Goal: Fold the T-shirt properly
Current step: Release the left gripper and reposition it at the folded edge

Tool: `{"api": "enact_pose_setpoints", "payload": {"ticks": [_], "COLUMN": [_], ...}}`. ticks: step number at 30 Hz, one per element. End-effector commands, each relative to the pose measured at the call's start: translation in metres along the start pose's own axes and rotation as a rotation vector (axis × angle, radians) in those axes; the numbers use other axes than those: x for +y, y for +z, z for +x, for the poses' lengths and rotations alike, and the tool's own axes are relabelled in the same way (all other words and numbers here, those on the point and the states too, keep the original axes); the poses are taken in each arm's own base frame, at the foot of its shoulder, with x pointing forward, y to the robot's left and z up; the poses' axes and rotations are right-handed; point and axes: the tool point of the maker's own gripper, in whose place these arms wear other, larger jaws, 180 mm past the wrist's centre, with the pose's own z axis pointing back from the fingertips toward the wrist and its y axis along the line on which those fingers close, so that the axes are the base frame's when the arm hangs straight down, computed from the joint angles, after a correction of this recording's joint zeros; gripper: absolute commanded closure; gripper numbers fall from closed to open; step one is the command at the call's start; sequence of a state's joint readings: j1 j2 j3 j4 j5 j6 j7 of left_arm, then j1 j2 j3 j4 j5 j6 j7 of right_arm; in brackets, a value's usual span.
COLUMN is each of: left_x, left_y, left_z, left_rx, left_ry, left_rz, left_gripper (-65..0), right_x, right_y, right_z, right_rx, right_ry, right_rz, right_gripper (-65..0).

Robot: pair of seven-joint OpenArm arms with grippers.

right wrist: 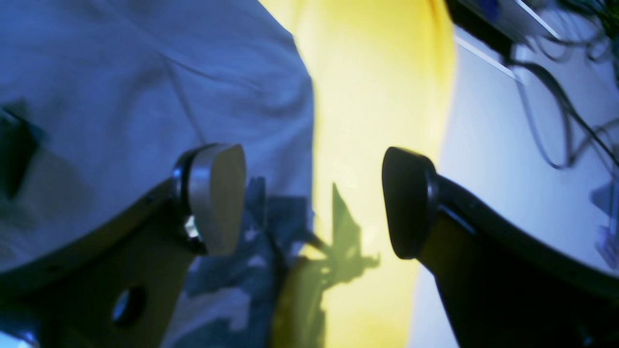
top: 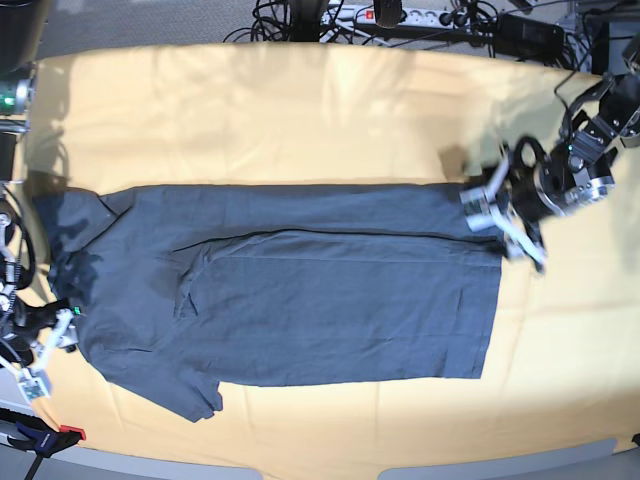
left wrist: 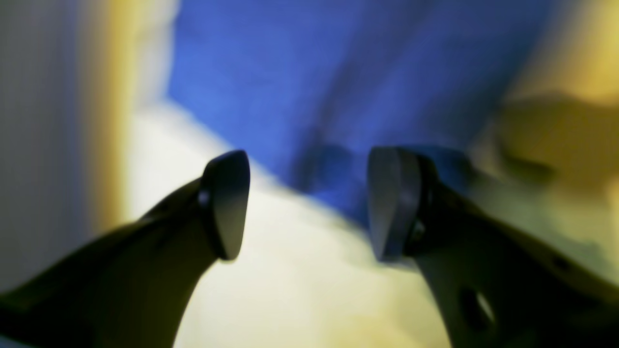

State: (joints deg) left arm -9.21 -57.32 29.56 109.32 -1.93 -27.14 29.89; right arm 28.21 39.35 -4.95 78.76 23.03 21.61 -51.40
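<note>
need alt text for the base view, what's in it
A dark grey T-shirt lies spread sideways on a pale yellow cloth, one long edge folded over. The left hand hovers open at its right edge; the right hand sits open at its left edge.

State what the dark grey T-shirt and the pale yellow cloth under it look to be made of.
The dark slate-grey short-sleeved T-shirt: soft matte knit, probably cotton; it lies limp with shallow creases and no sheen.
The large pale yellow cloth covering the table: a thin matte woven fabric, perhaps cotton or a blend; it shows gentle ripples and drapes at the edges. The exact fibre cannot be told.
</note>
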Motion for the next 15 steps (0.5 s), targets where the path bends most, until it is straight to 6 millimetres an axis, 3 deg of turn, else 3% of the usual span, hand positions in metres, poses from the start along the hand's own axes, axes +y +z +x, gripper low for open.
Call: {"api": "enact_pose_setpoints", "payload": {"ticks": [1,4,8,15], "left_x": [0.001,-0.026,-0.043,-0.017], "left_y": [0.009,0.018,0.020,0.010], "left_z": [0.007,0.011,-0.011,-0.034], "left_rx": [-0.014,-0.016,0.066,0.111], "left_ry": [-0.035,-0.109,-0.198,-0.196], "left_rz": [-0.009,-0.089,-0.113,0.044], "left_gripper": [-39.0,-39.0,-39.0,-39.0], "right_x": [-0.030,-0.057,-0.078,-0.083], "right_y": [0.014,0.026,0.038,0.041], "right_z": [0.017,0.011,0.006,0.004], "right_rx": [-0.048,-0.034,-0.022,-0.011], "right_ry": [0.007,0.011,0.016,0.019], "right_rz": [-0.068,-0.120,-0.149,-0.160], "right_gripper": [-44.9,-44.9,-44.9,-44.9]}}
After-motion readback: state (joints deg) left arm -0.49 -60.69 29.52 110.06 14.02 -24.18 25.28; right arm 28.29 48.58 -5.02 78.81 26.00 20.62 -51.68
